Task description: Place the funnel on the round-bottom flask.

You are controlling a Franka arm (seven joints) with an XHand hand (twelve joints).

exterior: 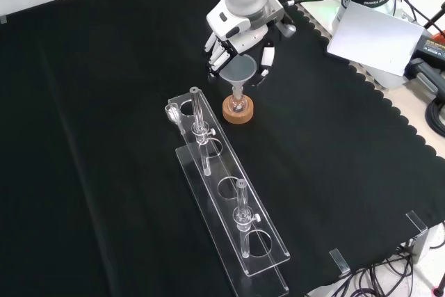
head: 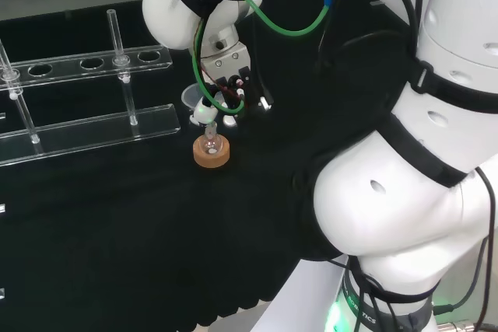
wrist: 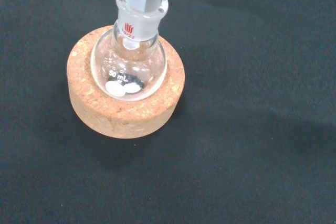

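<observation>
A clear rack lies along the black cloth. Just beyond its far end in the front view, the hand has its fingers curled around the funnel, whose stem sits in the neck of the flask, upright in its cork ring.

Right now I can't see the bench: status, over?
Hand curled round funnel. Funnel stem inside neck of round-bottom flask on cork ring. Test-tube rack beside it, apart; nothing in the way.
</observation>
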